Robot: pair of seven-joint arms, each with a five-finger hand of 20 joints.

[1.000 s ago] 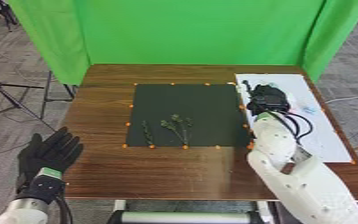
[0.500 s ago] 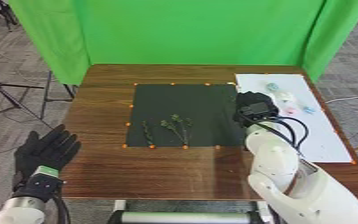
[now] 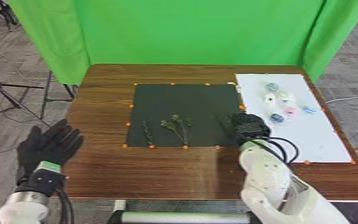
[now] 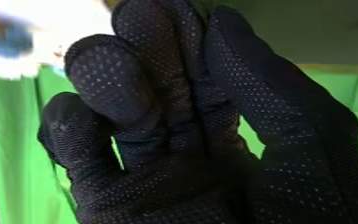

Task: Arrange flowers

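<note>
Right hand [image 3: 249, 125]: black fabric glove; over the right edge of the mat; thumb and fingertips drawn together, pinching a thin green sprig [image 3: 225, 120].
Left hand [image 3: 46, 146]: black fabric glove; beside the left table edge; fingers straight and spread, empty.
Black rectangular mat [image 3: 180, 97]: carries a narrow leafy green stem [image 3: 147, 133] and branched green stems [image 3: 175, 128], side by side near its front edge.
White rectangular board [image 3: 322, 142]: carries small blue, white and pink flower heads [image 3: 289, 109].
</note>
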